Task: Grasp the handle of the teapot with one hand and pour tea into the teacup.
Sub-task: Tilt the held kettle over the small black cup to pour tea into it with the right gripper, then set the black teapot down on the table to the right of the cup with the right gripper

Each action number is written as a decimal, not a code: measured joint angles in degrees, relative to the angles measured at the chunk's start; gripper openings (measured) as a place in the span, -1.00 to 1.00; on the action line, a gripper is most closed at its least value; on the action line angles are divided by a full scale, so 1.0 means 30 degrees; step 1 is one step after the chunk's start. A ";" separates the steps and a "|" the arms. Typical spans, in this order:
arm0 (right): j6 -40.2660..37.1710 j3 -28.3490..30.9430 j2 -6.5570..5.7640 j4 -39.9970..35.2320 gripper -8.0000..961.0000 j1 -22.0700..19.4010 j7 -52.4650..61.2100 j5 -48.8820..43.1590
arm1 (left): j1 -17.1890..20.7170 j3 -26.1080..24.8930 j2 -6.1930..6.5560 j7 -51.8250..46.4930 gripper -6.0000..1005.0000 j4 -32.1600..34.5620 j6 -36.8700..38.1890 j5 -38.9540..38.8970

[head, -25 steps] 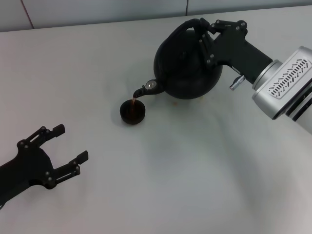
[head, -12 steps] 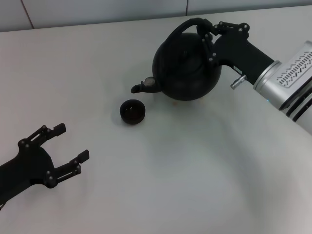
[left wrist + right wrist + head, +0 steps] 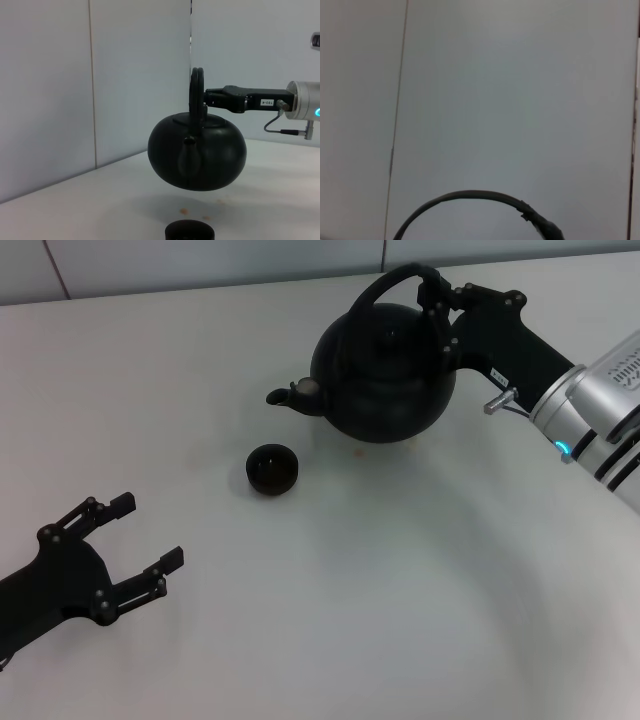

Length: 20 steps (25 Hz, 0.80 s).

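Teapot (image 3: 385, 375) tipped back upright — right gripper (image 3: 440, 302) clamping handle (image 3: 392, 280), teacup (image 3: 272, 469) below spout

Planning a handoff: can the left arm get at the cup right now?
Probably yes. The cup sits alone on the table, the left gripper open nearby with bare surface between. The teapot hangs off the table in the right gripper, beyond the cup.

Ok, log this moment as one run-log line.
right gripper: shut on handle | teapot: lifted off table, level | teacup: on table, below spout | left gripper: open, idle
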 joint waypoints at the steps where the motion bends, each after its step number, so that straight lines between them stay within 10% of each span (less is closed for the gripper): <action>1: -0.0007 0.0002 0.0000 -0.0018 -0.83 -0.0042 0.0346 0.0002 | -0.0009 0.0000 0.0001 0.0000 0.71 0.0000 0.0014 0.0000; 20: -0.0177 0.1041 0.0023 0.0094 -0.83 -0.0865 0.1245 0.0004 | -0.0115 -0.0001 0.0002 0.0025 0.71 0.0001 0.0014 0.0004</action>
